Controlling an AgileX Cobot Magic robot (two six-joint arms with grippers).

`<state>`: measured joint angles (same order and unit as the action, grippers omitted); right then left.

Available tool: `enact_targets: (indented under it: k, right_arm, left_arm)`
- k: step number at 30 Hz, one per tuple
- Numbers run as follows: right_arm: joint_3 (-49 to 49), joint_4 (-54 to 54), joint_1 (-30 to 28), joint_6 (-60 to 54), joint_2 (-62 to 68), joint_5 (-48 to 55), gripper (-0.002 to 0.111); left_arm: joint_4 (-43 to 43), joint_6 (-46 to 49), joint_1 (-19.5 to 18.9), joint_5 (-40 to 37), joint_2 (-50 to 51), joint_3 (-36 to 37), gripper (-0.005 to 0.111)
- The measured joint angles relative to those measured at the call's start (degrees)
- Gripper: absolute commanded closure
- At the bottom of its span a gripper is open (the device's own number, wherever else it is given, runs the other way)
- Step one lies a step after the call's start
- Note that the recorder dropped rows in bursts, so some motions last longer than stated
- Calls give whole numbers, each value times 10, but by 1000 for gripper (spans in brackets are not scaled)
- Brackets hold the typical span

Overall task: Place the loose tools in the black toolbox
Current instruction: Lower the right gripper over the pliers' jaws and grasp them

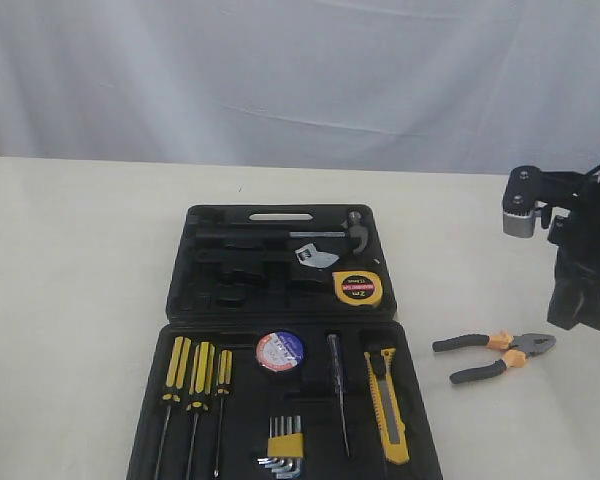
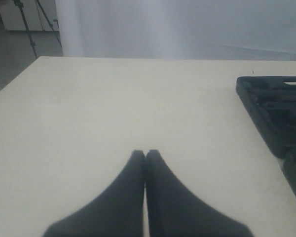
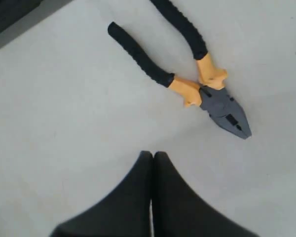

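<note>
The black toolbox [image 1: 280, 230] lies open in the middle of the table. Inside it sit the yellow tape measure [image 1: 358, 288], the black tape roll [image 1: 280, 350] with its blue-white label, and the yellow-black utility knife [image 1: 387, 405]. The black-orange-handled pliers [image 1: 495, 356] [image 3: 187, 74] lie on the table to the right of the case. My right gripper [image 3: 153, 154] is shut and empty, hovering above the table just beyond the pliers' head; its arm [image 1: 580, 270] stands at the right edge. My left gripper [image 2: 145, 153] is shut and empty over bare table, with the toolbox edge [image 2: 266, 108] off to one side.
Three yellow-black-handled screwdrivers [image 1: 195, 375], a hex key set [image 1: 284, 445], a thin tester screwdriver [image 1: 338, 390], a wrench [image 1: 315, 256] and a hammer [image 1: 355, 228] rest in the case. A white curtain [image 1: 300, 70] hangs behind the table. A tripod [image 2: 32, 24] stands past the table's far corner.
</note>
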<state>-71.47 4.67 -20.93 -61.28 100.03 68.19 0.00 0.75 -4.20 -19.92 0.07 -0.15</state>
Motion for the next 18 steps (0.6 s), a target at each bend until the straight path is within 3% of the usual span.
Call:
enact_targets:
  k: [18]
  right_arm:
    - [-1,-16,0,-107,0,-8,109]
  left_arm:
    - [0,0,0,0,0,0,107]
